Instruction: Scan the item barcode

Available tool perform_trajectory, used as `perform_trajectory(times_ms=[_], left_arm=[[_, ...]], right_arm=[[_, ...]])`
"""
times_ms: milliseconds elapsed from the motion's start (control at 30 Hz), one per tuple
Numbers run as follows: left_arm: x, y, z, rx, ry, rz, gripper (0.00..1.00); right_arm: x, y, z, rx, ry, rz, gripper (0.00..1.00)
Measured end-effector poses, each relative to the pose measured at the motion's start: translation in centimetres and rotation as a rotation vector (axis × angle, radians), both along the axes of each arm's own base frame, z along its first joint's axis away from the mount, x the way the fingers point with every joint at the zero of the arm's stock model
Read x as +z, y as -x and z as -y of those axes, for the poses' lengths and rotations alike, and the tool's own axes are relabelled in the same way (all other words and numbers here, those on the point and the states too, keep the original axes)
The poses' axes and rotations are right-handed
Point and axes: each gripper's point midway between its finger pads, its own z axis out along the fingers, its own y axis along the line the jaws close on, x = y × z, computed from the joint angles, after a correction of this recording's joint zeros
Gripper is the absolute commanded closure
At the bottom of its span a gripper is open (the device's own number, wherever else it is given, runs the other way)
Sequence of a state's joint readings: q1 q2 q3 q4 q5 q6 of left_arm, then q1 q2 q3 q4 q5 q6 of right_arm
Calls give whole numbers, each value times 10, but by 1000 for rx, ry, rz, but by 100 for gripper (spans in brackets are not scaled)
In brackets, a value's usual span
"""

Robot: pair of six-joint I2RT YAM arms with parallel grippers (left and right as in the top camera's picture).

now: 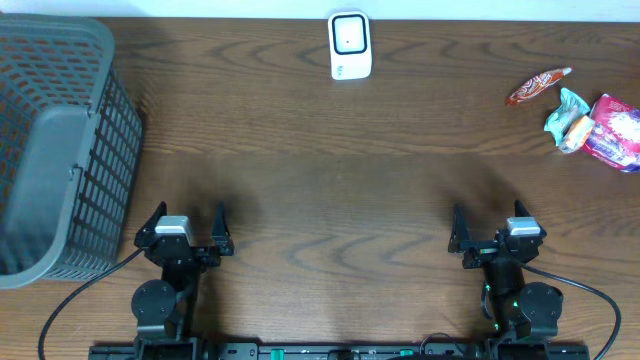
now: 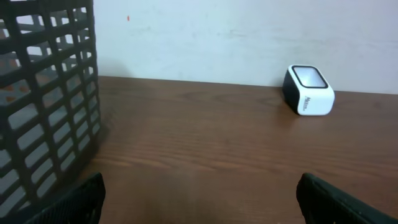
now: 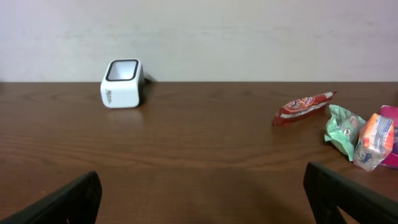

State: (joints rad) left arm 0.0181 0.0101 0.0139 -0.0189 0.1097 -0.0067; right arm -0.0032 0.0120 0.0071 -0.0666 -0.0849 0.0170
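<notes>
Two grippers stand at the near edge of the dark brown wooden table [image 1: 330, 190], both with jaws spread wide and nothing between them: the left gripper [image 1: 190, 216] beside a grey plastic lattice basket [image 1: 112, 130], the right gripper [image 1: 488, 216] well apart from it on the other side.

Against the far edge, roughly midway between the arms, sits the small white box-shaped barcode scanner [image 1: 349, 45]. It has rounded corners, a dark-framed pale window on its sloping top face and small grey lettering on one side that is too small to read.

The items lie in the far right corner, well apart from the scanner and from both grippers. Nearest the scanner is a long red sachet [image 1: 537, 87] with pale print and a twisted white end. Just beside it lies a crumpled mint-green wrapper [image 1: 566, 112], touching a small orange and white packet [image 1: 577, 132], and behind that a pink and purple foil packet [image 1: 617, 130]. No barcode can be made out on any of them.
</notes>
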Motion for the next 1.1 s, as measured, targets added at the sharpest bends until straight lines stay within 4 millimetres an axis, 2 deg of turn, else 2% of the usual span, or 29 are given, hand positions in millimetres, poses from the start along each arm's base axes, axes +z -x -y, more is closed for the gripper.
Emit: perform_trajectory(times_ms=[1100], left_arm=[[0, 0, -1, 1, -24, 1, 2]], right_arm=[[0, 0, 0, 0, 0, 0, 1]])
